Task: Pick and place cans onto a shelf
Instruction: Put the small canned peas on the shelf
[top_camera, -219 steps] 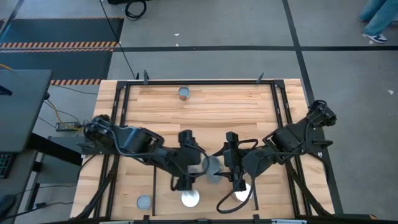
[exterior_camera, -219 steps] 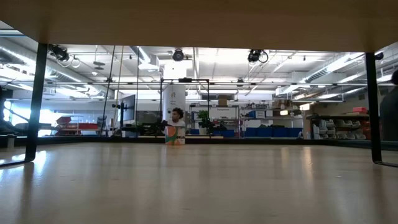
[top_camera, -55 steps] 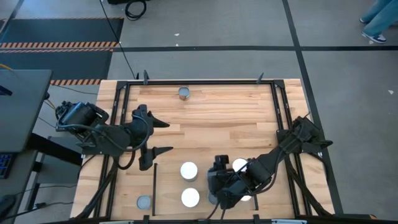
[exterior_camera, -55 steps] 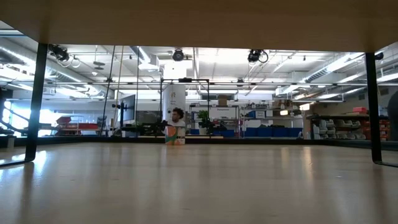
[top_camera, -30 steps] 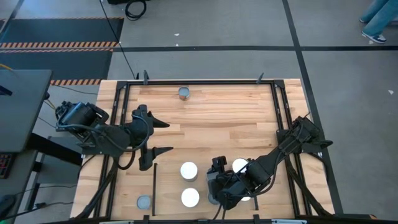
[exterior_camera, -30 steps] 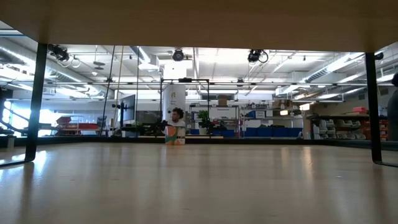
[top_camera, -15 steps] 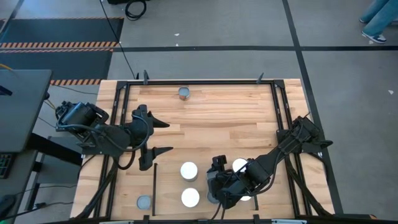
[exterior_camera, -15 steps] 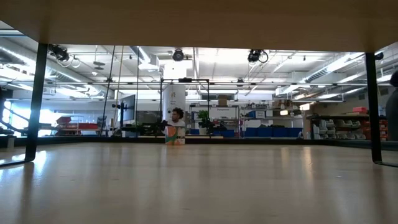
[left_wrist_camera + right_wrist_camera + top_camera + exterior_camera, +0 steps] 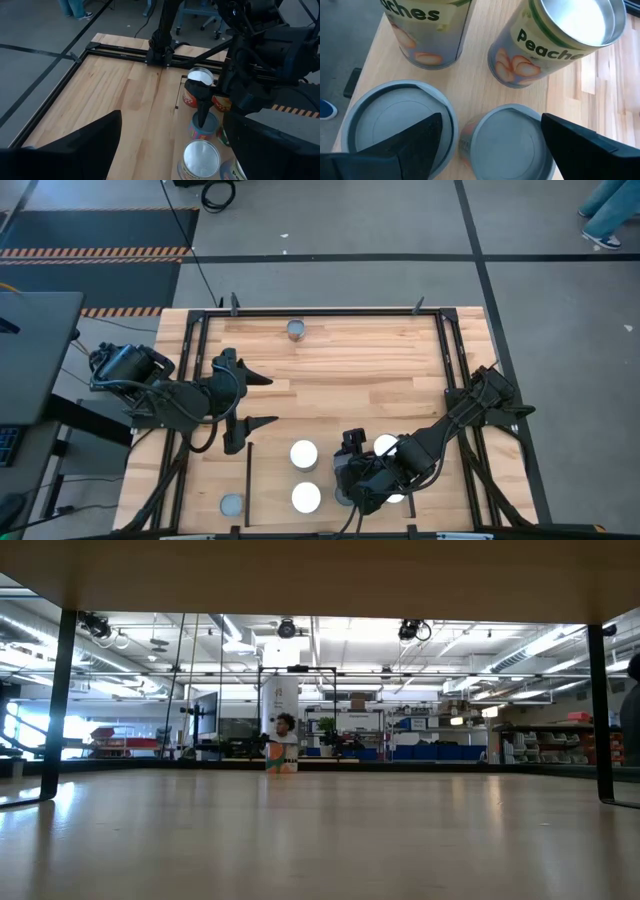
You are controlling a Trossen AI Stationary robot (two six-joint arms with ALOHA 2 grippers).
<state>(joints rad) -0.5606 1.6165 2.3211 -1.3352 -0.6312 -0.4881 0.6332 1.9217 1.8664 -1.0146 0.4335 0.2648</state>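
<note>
The right gripper (image 9: 350,480) was low over the front of the table (image 9: 330,380), in the middle of a bunch of cans; its two fingers (image 9: 402,145) were spread wide apart and held nothing; in the right wrist view they hung over two grey-topped cans, a small grey-topped can (image 9: 512,142) between the fingers and a bigger grey-topped can (image 9: 395,125) just beside it, partly under one finger; past those stood two cans with "Peaches" on their sides, one with a shiny silver top (image 9: 555,35) and another peach can (image 9: 427,30) whose top was cut off by the edge.

From above, two white-topped cans (image 9: 304,454) stood near the front, one behind the other (image 9: 306,498), just beside the right gripper; a third white top (image 9: 386,446) peeked out next to the right arm; a grey can (image 9: 232,505) sat alone at the front left corner; one more grey can (image 9: 296,330) stood far off at the back edge, well apart from the rest.

The left gripper (image 9: 250,400) waited above the left side of the table, fingers open and empty.

The shelf's thin black rail (image 9: 248,480) ran along the wood just left of the white-topped cans.

In the low view, the far can (image 9: 282,761) stood upright and alone on the wood.
</note>
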